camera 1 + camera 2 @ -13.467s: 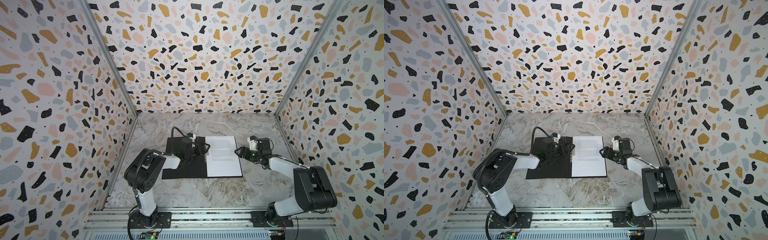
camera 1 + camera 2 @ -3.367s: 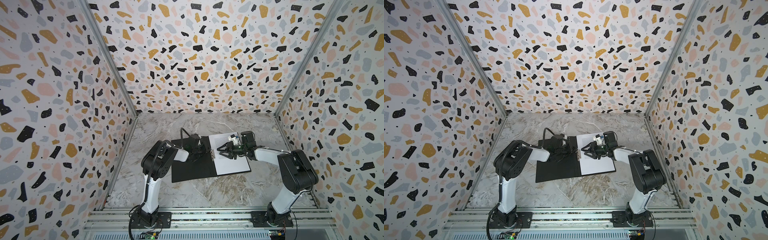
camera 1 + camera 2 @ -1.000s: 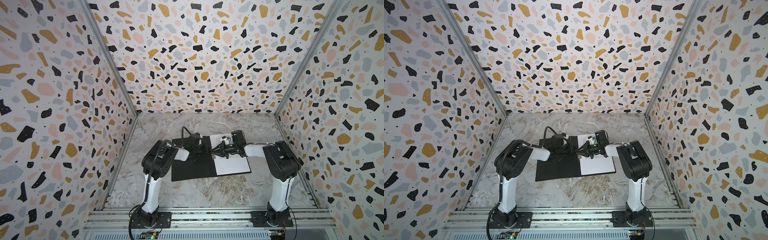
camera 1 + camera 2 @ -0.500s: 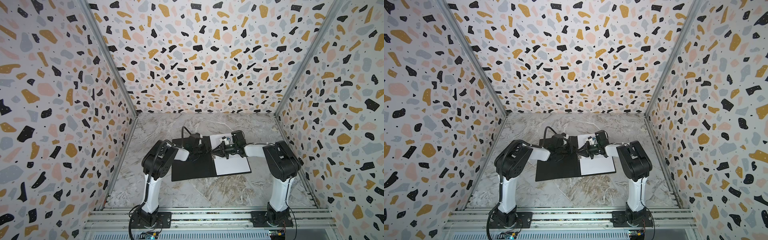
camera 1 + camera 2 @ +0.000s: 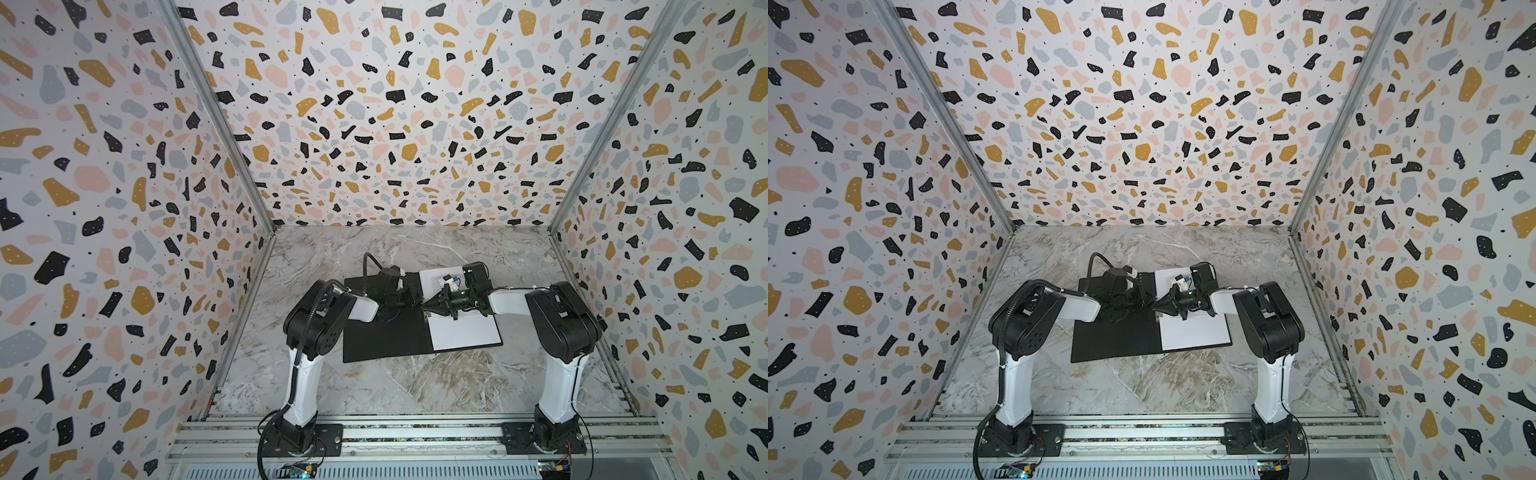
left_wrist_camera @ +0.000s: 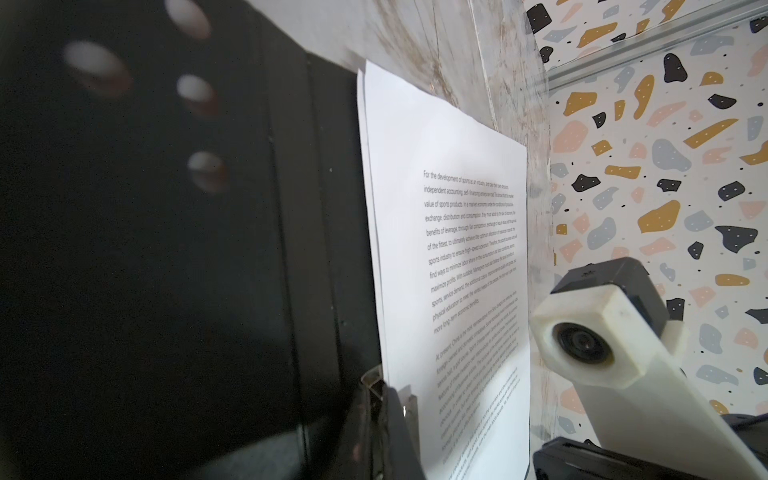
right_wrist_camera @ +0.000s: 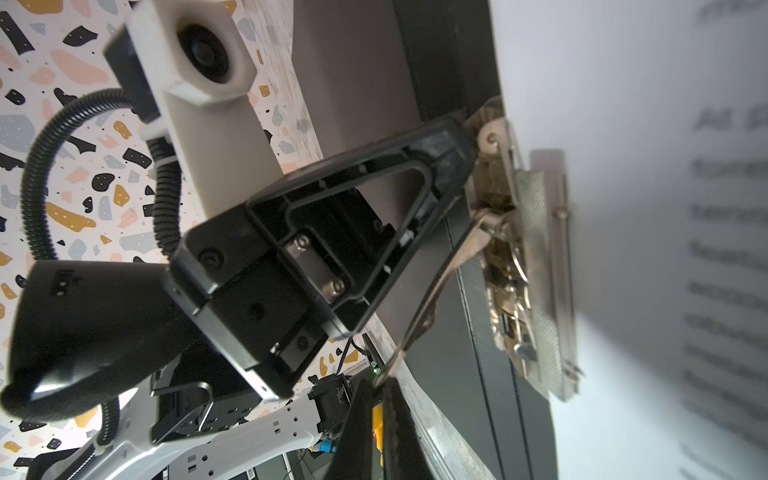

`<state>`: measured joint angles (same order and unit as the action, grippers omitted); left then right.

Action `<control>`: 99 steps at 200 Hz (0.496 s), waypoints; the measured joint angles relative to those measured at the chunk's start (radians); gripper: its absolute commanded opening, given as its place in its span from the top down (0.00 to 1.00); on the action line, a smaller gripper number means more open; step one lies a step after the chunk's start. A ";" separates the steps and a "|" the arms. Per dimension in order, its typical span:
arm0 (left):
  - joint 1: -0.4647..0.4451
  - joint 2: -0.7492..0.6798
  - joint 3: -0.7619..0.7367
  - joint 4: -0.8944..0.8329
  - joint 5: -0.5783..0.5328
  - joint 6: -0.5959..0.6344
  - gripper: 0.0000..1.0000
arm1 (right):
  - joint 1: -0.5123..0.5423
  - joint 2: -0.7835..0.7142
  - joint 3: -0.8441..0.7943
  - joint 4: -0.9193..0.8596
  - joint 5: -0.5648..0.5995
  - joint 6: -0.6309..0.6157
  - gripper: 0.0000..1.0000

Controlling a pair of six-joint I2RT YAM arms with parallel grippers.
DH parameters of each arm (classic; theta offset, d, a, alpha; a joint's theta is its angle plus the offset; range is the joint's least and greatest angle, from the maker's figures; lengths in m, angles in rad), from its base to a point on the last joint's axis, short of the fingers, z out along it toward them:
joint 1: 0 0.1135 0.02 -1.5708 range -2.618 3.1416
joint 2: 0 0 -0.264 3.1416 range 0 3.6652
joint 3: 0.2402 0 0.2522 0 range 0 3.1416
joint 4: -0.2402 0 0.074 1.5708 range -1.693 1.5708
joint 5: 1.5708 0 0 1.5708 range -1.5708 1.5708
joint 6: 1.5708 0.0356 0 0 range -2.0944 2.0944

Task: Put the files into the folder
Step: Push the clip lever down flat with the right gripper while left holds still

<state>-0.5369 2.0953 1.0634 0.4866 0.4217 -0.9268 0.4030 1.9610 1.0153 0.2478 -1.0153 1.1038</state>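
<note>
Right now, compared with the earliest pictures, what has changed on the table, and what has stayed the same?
The right end effector moved from beside the folder across the paper to the spine clip and shut on its lever. The folder slid a little rightward and turned slightly. Unchanged: folder open, paper on its right half, left end effector at the spine.

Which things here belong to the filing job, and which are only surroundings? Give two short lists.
Job: folder, open with its black inside up; paper sheets lying in it; metal spine clip; clip lever, pinched by the right gripper; left gripper at the clip.

Surroundings: marble tabletop; terrazzo walls; aluminium base rail.
</note>
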 measured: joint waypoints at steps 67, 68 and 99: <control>0.000 0.000 0.000 -0.001 0.000 0.000 0.94 | 0.001 -0.005 -0.060 0.034 0.004 -0.031 0.98; 0.000 0.000 0.000 -0.001 0.000 0.000 0.94 | 0.001 -0.005 -0.061 0.034 0.004 -0.031 0.98; 0.000 0.000 0.000 -0.003 0.004 0.000 0.94 | 0.000 -0.009 -0.072 0.040 0.006 -0.048 1.00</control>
<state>-0.5369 2.0953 1.0634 0.4835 0.4259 -0.9264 0.4034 1.9522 0.9436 0.2882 -1.0096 1.0554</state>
